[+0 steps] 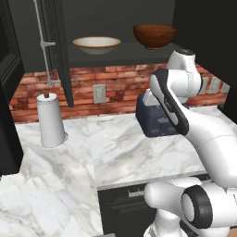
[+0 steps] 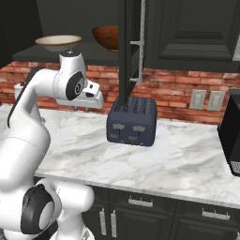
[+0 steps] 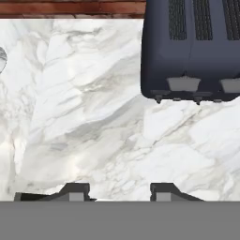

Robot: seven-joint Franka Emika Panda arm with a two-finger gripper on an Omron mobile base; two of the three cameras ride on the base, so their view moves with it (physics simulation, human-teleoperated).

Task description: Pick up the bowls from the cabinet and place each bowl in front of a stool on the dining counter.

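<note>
Tool [image 3: 114,190] empty, tips apart, low in the hand view over the marble desk [image 3: 84,122] near a dark toaster [image 3: 192,51]. Cream bowl [image 1: 96,44] and brown bowl [image 1: 155,35] side by side on the cabinet shelf [image 1: 120,56], top centre of left base view.

2 bowls [image 2: 58,43] on cabinet shelf [image 2: 70,55] — toaster [image 2: 132,121] on worktop [image 2: 178,164] below.

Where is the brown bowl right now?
The brown bowl sits on the cabinet shelf, right of the cream bowl in the left base view, above the toaster.
</note>
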